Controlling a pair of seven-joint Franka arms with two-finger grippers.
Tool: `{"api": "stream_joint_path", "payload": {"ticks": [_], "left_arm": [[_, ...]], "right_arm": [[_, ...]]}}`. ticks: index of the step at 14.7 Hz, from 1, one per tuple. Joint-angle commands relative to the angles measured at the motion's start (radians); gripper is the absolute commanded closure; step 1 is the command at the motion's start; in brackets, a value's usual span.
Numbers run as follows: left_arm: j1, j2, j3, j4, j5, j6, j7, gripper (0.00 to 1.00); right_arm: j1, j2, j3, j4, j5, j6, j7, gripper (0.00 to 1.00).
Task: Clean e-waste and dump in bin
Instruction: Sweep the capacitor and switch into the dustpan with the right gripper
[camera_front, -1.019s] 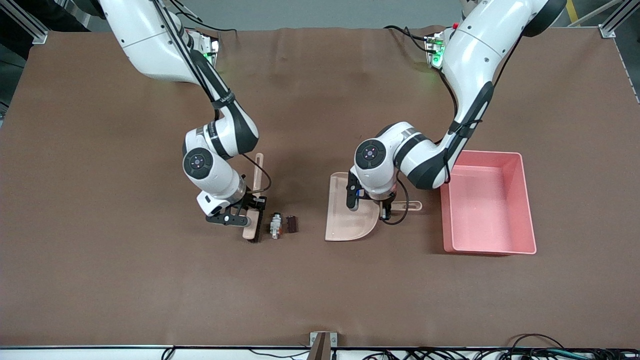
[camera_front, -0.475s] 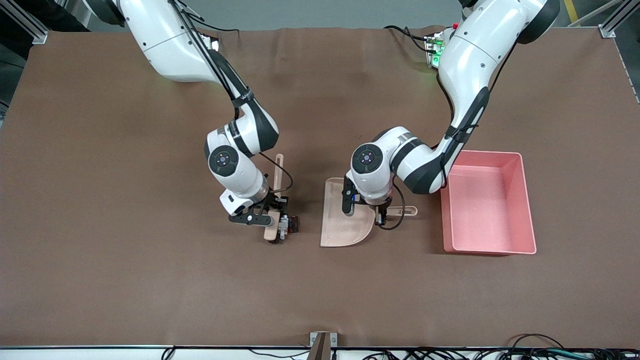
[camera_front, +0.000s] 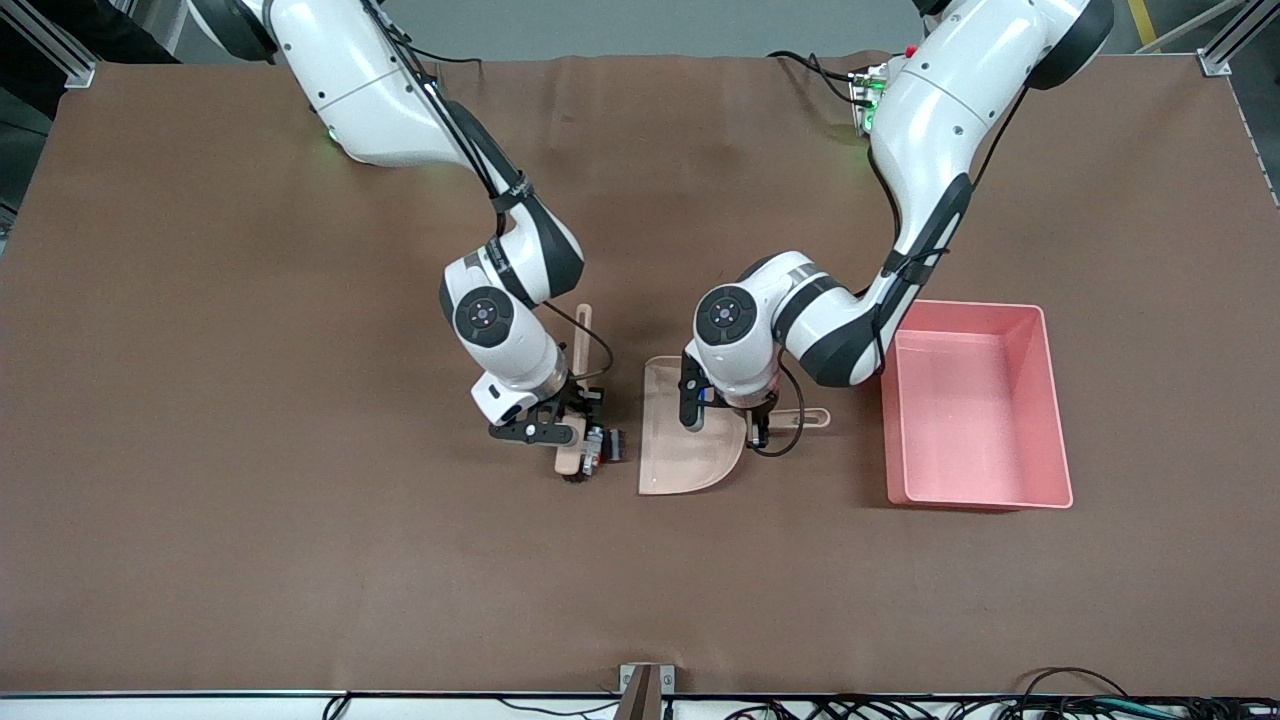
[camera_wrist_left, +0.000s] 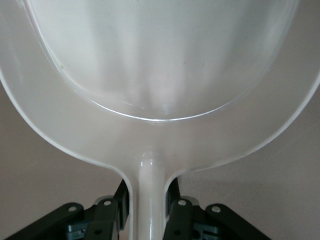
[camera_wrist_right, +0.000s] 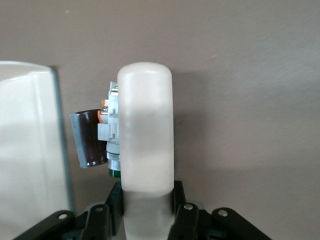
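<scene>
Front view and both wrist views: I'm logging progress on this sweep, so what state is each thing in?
Brush: held by right gripper, pressed against the white-grey part.
White-grey part: on table, not yet in dustpan.
Dark cylinder: on table, close to the dustpan's lip.
Dustpan: flat on table, empty, handle held by left gripper.
Pink bin: upright, empty.

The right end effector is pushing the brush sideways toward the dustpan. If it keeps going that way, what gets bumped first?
Probably the dustpan; the e-waste already sits against the brush, just short of the dustpan's edge.
</scene>
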Motion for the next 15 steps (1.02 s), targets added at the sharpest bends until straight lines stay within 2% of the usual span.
{"api": "stream_joint_path", "payload": {"ticks": [1,5,10,13,15], "left_arm": [[-0.022,0.039,0.007,0.065,0.011,-0.021,-0.012,0.81],[-0.031,0.062,0.007,0.094,0.009,-0.021,-0.015,0.82],[-0.044,0.072,0.007,0.102,0.009,-0.021,-0.052,0.82],[-0.042,0.072,0.007,0.102,0.009,-0.021,-0.052,0.82],[-0.042,0.072,0.007,0.102,0.009,-0.021,-0.052,0.82]], "right_arm": [[0.050,0.046,-0.009,0.054,0.019,0.020,0.066,0.98],[0.101,0.061,-0.009,0.079,0.016,0.022,0.109,0.98],[0.181,0.106,-0.010,0.180,0.010,0.020,0.233,0.99],[0.184,0.101,-0.012,0.186,0.001,0.019,0.241,0.99],[0.150,0.095,-0.013,0.184,-0.002,0.006,0.168,0.99]]}}
